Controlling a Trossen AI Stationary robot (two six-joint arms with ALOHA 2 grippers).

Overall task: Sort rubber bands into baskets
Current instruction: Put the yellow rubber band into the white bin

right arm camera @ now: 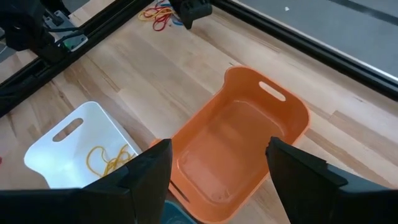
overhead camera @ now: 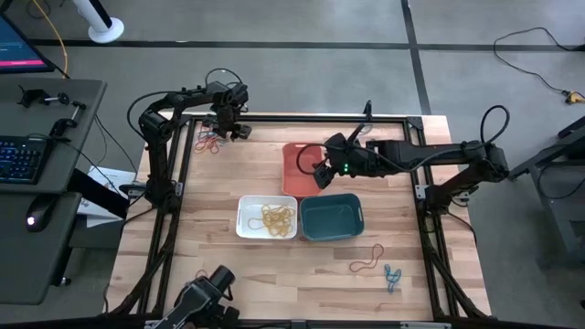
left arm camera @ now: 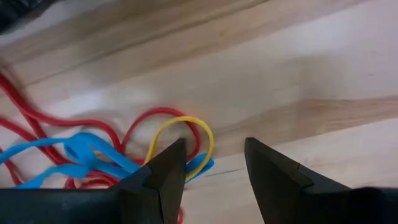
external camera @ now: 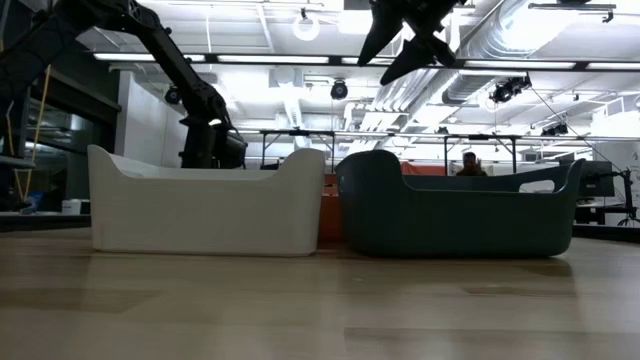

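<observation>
A tangle of red, blue and yellow rubber bands lies on the wood at the table's far left. My left gripper points down at its edge, open, with bits of band and bare wood between the fingers. The orange basket stands at the far middle, and my right gripper hangs open above it, holding nothing. In front of it stand the white basket, with yellow bands inside, and the teal basket. A red band and a blue band lie near the front right. My left gripper comes from above, pointing down. One fingertip stands over the rim of a yellow band's loop, which lies flat on the table among red and blue bands. Whether the finger touches the band I cannot tell.
A black frame runs along the table's far edge, close behind the left gripper. Bare wood lies between the pile and the baskets. In the low view the white basket and the teal basket stand side by side.
</observation>
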